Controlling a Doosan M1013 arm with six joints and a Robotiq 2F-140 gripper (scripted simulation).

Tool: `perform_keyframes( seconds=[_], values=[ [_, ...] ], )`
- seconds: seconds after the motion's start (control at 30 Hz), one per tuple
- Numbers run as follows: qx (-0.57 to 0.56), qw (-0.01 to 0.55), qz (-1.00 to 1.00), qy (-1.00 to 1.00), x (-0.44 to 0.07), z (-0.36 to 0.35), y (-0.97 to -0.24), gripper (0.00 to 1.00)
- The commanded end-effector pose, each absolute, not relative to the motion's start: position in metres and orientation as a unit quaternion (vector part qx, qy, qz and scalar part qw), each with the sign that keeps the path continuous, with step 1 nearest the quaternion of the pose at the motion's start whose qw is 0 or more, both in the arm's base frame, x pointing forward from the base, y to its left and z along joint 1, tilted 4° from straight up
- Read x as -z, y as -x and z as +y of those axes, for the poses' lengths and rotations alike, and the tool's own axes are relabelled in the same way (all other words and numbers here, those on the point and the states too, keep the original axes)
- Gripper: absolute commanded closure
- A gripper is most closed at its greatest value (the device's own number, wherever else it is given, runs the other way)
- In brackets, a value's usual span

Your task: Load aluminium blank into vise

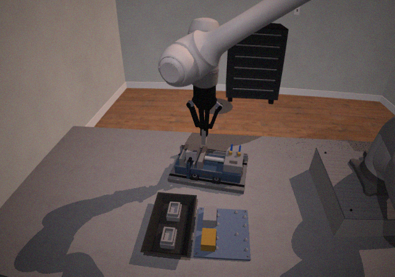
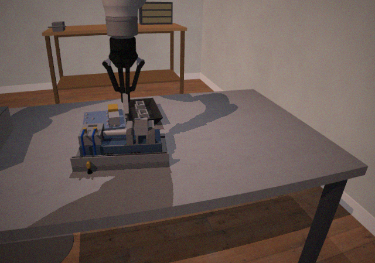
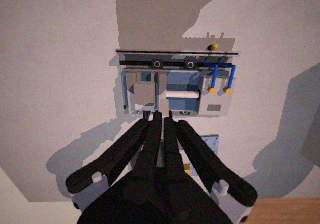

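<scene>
My gripper (image 1: 203,139) (image 2: 125,105) is shut, with nothing between its fingertips, above the vise's moving jaw (image 1: 200,160) (image 2: 129,133) (image 3: 162,86). An aluminium blank (image 1: 191,155) (image 2: 140,126) (image 3: 144,94) sits in the open vise, near the fixed jaw (image 2: 150,134); small gaps and its seating on the bars cannot be judged. Two finished parts (image 1: 174,211) (image 1: 168,238) lie pocket up in the outfeed tray (image 1: 151,226) (image 2: 156,110), apart. Another aluminium blank (image 1: 209,214) (image 2: 114,119) and a brass blank (image 1: 208,240) (image 2: 112,107) (image 3: 187,169) look flat on the infeed plate (image 1: 229,252) (image 3: 212,149).
The hose block (image 1: 232,164) (image 2: 90,136) (image 3: 214,101) and its two blue hoses rise at the vise's other end, beyond the piston rod (image 1: 214,158) (image 3: 182,94). Small pins stand on the infeed plate. A grey angled guard (image 1: 325,187) stands near the robot's base.
</scene>
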State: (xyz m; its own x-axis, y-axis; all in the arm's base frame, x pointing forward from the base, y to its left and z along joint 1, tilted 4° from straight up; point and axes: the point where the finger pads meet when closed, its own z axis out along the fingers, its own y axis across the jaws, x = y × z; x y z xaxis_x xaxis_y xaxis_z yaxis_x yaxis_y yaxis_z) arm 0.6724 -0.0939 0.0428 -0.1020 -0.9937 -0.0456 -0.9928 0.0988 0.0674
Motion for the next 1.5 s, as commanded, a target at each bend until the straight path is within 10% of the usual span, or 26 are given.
perform_keyframes(
  seconds=[0.0, 1.47],
  values=[
    [0.036, 0.003, -0.742, -0.67, -0.055, -0.098, -0.677, 1.0],
    [0.036, 0.003, -0.742, -0.67, -0.073, -0.099, -0.678, 1.0]
  ],
)
